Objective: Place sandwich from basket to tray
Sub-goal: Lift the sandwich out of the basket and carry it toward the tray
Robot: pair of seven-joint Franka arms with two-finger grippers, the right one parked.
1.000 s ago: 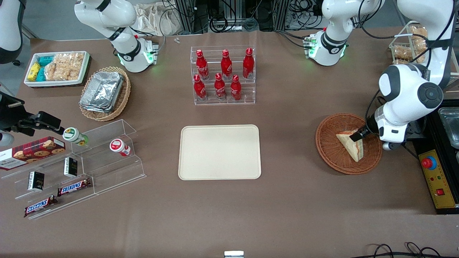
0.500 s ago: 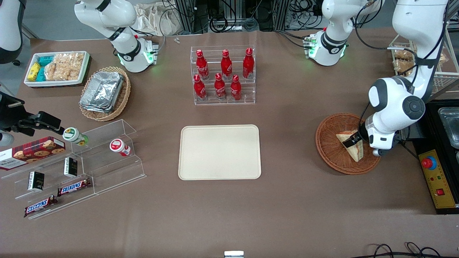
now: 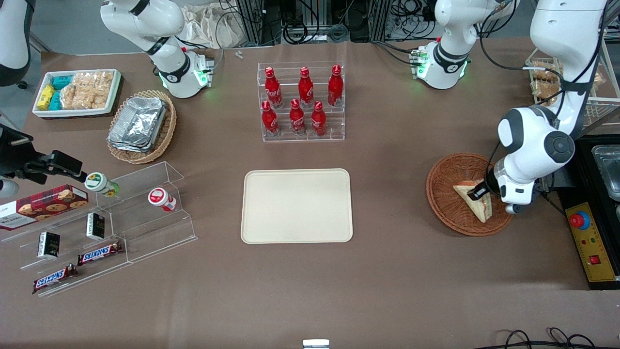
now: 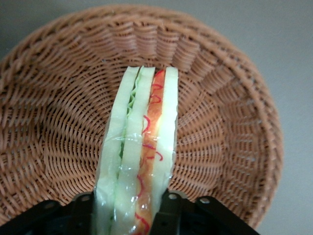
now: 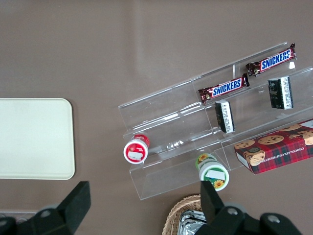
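The sandwich (image 3: 479,209), a pale bread wedge with red-orange and green filling, stands on edge in the round reddish-brown basket (image 3: 443,174) toward the working arm's end of the table. My left gripper (image 3: 477,192) is down inside the basket, shut on the sandwich's upper end. In the left wrist view the black fingers (image 4: 168,208) press both bread faces of the sandwich (image 4: 144,147), with the basket's weave (image 4: 220,127) all around it. The cream tray (image 3: 296,205) lies bare at the table's middle, also seen as the tray (image 5: 34,137) in the right wrist view.
A clear rack of red bottles (image 3: 302,102) stands farther from the camera than the tray. A yellow control box with a red button (image 3: 588,242) sits beside the basket at the table's end. Acrylic snack shelves (image 3: 106,218) and an oval foil-tray basket (image 3: 141,125) lie toward the parked arm's end.
The wrist came down into the basket and the fingers settled around the sandwich. The sandwich has tipped slightly, its lower tip shifting away from the basket's middle.
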